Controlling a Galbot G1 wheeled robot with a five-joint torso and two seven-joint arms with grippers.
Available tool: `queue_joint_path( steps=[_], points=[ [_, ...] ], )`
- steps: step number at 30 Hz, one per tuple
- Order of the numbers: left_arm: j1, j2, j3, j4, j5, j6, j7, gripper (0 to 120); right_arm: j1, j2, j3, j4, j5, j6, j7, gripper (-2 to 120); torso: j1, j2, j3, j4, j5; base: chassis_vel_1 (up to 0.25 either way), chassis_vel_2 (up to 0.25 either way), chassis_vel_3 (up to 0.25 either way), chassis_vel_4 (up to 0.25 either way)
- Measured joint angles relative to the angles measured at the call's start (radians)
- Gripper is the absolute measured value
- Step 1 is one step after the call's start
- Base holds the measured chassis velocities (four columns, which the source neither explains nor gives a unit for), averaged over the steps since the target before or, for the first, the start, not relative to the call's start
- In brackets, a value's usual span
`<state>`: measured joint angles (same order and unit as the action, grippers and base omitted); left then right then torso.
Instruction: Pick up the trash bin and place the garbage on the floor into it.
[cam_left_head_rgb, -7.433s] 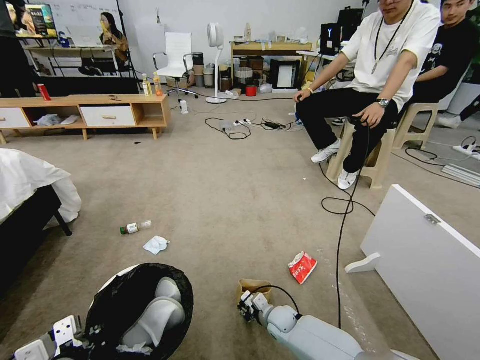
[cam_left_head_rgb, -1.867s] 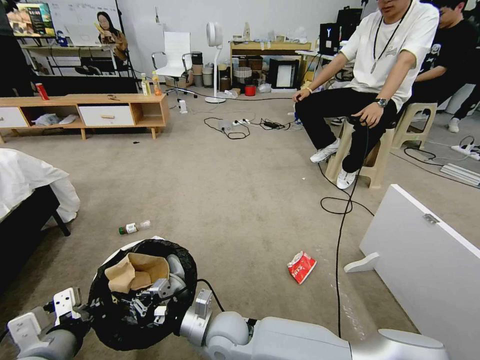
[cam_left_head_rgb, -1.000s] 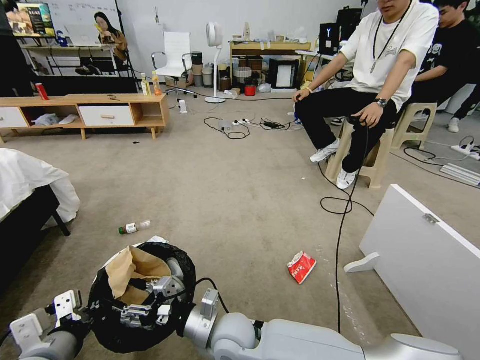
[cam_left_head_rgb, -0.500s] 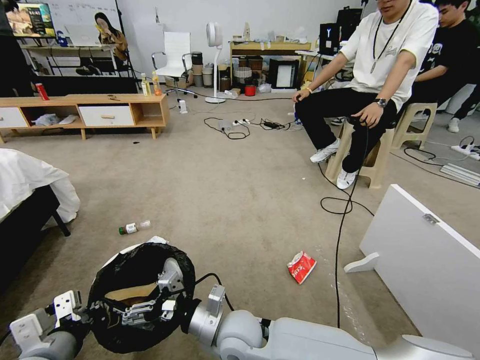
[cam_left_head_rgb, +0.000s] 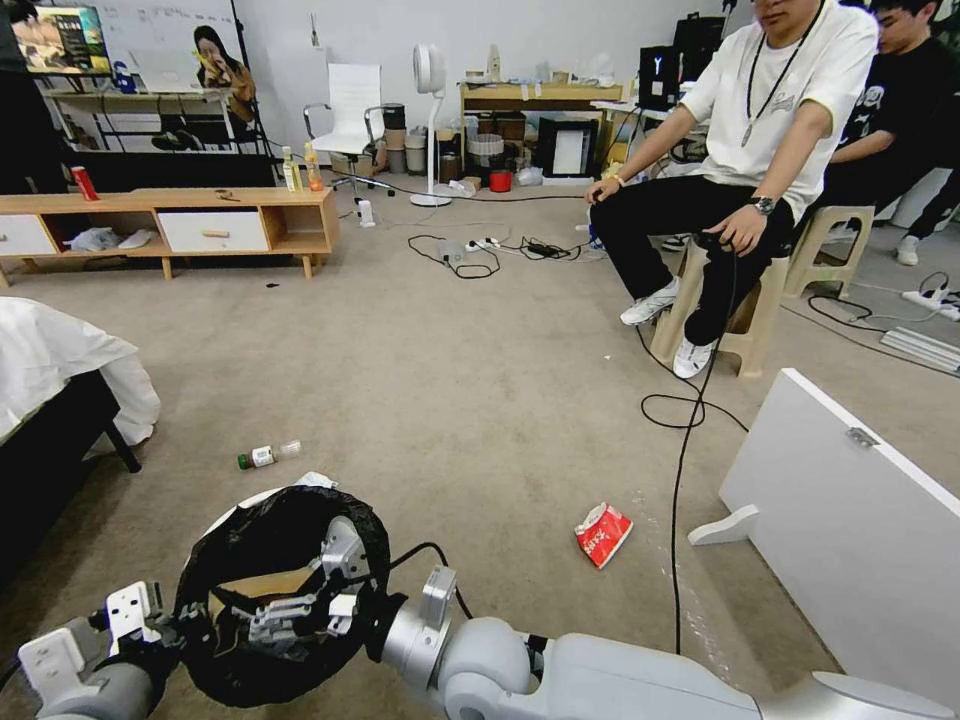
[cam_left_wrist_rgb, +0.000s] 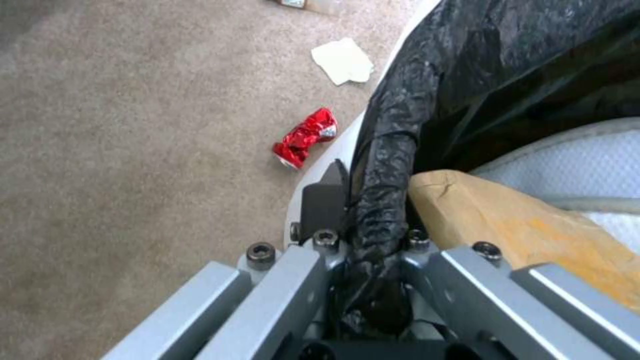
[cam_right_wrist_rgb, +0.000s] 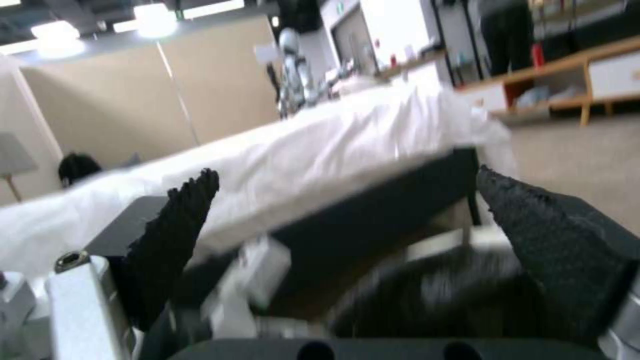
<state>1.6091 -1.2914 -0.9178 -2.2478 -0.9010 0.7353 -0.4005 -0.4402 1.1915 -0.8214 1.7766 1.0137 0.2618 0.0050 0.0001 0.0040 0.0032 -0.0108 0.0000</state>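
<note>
Right pincer (cam_left_head_rgb: 290, 620) (agape) over trash bin (cam_left_head_rgb: 240, 520)

Beige carpet (cam_left_head_rgb: 420, 340), low wooden cabinet (cam_left_head_rgb: 200, 225), white wall (cam_left_head_rgb: 560, 30).

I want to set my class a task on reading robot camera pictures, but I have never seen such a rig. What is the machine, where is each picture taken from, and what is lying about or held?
It is a wheeled robot with two arms. One camera sits on its head, one on each wrist. In the head view, its left hand is clamped on the rim of the trash bin, as the left wrist view shows close up. Its right hand, open, is over the bin, where a brown paper bag lies. On the carpet lie a small bottle, a red-and-white snack packet, a white tissue and a crushed red piece.
</note>
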Motion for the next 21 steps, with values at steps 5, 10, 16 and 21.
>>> queue_joint_path(
  steps=[5, 10, 16, 21],
  points=[
    [-0.01, 0.009, -0.017, 0.005, -0.006, 0.0, -0.008, 1, 0.002, -0.037, 0.083, 0.058, 0.002, 0.0, 0.003, 97, 0.0, 0.0, 0.0, -0.0003, 0.0001, 0.0, 0.0, 0.0, 0.0],
    [-0.013, 0.02, -0.043, 0.01, -0.024, 0.0, -0.015, 1, 0.0, -0.08, 0.152, 0.088, 0.002, -0.001, 0.004, 97, 0.0, 0.0, 0.0, 0.0001, 0.0, 0.0, 0.0, 0.0, 0.0],
    [-0.025, 0.04, -0.082, 0.008, -0.088, 0.0, -0.044, 1, -0.037, -0.167, 0.313, 0.132, -0.006, -0.002, 0.002, 97, 0.0, 0.0, 0.0, -0.0002, 0.0, 0.0, 0.0, 0.0, 0.0],
    [-0.033, 0.075, -0.155, 0.015, -0.134, 0.0, -0.059, 1, -0.115, -0.262, 0.493, 0.192, -0.041, -0.003, -0.005, 98, 0.0, 0.0, 0.0, -0.0002, 0.0001, 0.0, 0.0, 0.0, 0.0]
  ],
)
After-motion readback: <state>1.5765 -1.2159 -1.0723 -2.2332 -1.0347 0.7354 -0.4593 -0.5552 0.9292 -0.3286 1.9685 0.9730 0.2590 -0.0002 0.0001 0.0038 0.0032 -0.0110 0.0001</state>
